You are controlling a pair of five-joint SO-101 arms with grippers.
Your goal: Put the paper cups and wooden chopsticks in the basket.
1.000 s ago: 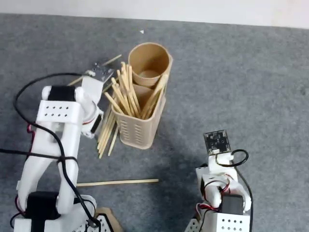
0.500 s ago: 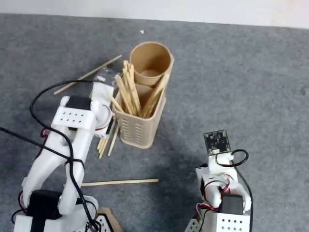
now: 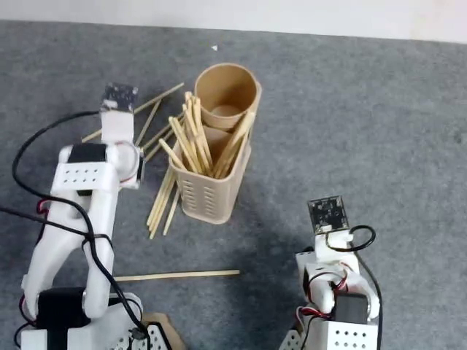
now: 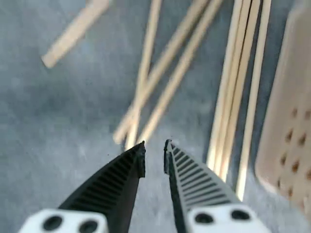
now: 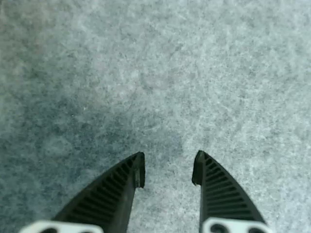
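A beige perforated basket (image 3: 208,193) stands mid-table holding a paper cup (image 3: 226,91), a second cup (image 3: 217,137) nested lower, and several upright wooden chopsticks (image 3: 191,142). Loose chopsticks (image 3: 162,195) lie on the carpet along the basket's left side, more chopsticks (image 3: 146,120) fan out further back, and a single chopstick (image 3: 179,275) lies in front. My left gripper (image 4: 154,145) hovers narrowly open and holds nothing, just short of crossed chopsticks (image 4: 160,82), with the basket wall (image 4: 291,121) beside it. My right gripper (image 5: 168,170) stands open over bare carpet.
The left arm (image 3: 84,175) stands left of the basket, and the right arm (image 3: 332,248) sits folded near the front right. Grey carpet (image 3: 365,109) covers the table. A brown corner (image 3: 157,321) shows by the left arm's base.
The left arm swung toward the basket's left side, then back out to the far left. Loose chopsticks it had covered beside the basket now show. The right arm has not moved.
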